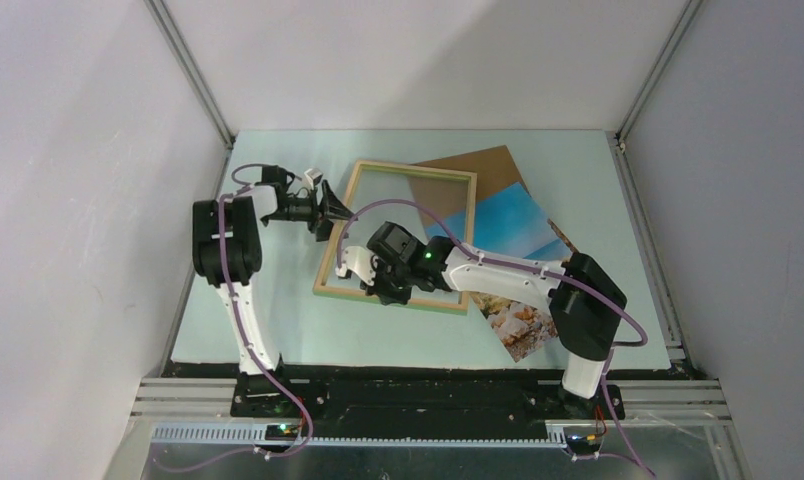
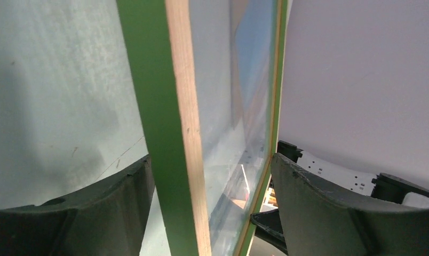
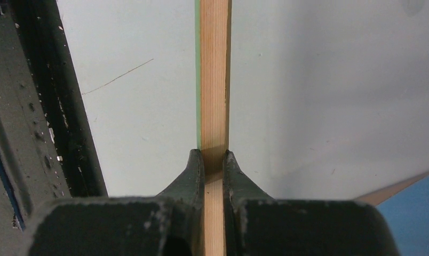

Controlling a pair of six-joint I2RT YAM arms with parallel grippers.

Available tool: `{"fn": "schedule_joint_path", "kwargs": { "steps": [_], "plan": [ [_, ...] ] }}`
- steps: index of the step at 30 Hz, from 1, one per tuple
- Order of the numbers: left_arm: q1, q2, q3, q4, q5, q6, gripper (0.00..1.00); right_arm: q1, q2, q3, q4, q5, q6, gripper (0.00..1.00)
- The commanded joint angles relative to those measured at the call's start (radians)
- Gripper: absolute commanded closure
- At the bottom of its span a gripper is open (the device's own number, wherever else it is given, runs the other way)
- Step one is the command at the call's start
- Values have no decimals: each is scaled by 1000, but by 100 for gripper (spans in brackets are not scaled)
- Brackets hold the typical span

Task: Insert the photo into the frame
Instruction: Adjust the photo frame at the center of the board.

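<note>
Findings, right side: the right gripper (image 1: 376, 287) is clenched on the frame (image 1: 418, 170). In the wrist view both fingers (image 3: 188, 176) press flat against the near rail, green face at one pad and pale wood at the other, with no gap showing.

Findings, left side: the left gripper (image 1: 330, 208) is released. Its fingers (image 2: 308, 202) straddle the side rail. One stands well off the wood, with a clear pane between them. The other sits close to the green face, though contact cannot be confirmed from this angle.

Location: the photo (image 1: 513, 215) lies flat on the table (image 1: 278, 320), off to the side of the right fingers and partly under that arm. It is outside the frame, with one corner over the brown backing board (image 1: 483, 165).

Handling assessment:
- The frame is judged light and stiff, so a pinch across one rail should carry it.
- Held by one rail only, it may swing. A second pinch on the side rail would steady it.
- The pane looks breakable and smooth, so hold should be taken on wood only.
- The print is judged thin, limp and slick, and lying flat it gives no edge to pinch.
- It is best taken at a corner or at the overhang on the board.
</note>
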Motion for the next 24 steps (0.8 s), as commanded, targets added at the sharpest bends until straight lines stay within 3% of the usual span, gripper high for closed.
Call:
{"fn": "schedule_joint_path", "kwargs": {
  "steps": [1,18,24],
  "plan": [
    [-17,8,46,27,99,-33,20,6,-72,-5,93,10,0,100],
    [-44,24,82,31,277,-71,42,14,-80,-158,228,63,-48,100],
    [-69,24,61,31,339,-55,45,14,-65,-192,267,70,-63,100]
  ]
}}
